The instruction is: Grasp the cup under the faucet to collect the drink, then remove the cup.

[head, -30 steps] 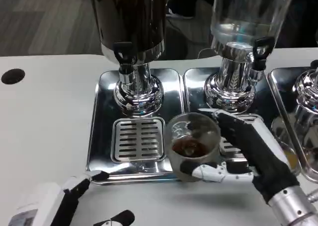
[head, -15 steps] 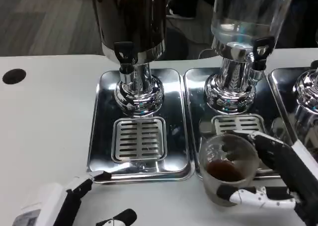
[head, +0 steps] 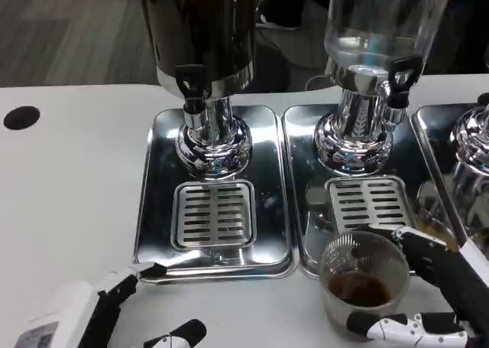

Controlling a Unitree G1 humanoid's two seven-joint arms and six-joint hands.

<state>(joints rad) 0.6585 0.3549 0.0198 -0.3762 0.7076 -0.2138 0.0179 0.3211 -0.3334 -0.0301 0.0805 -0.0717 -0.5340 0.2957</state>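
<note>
My right hand [head: 439, 294] wraps its black and white fingers [head: 393, 329] around a clear plastic cup holding a little dark brown drink [head: 361, 279]. The cup stands upright, its long axis vertical, at the front edge of the middle shiny steel drip tray [head: 306, 233], well forward of the water-filled dispenser with its black faucet [head: 191, 80]. I cannot quite tell whether its base touches the white bench [head: 69, 203]. My left hand [head: 92, 317] waits low on the other side, fingers apart, holding nothing, well away from the cup. Setting it down falls to my right hand.
</note>
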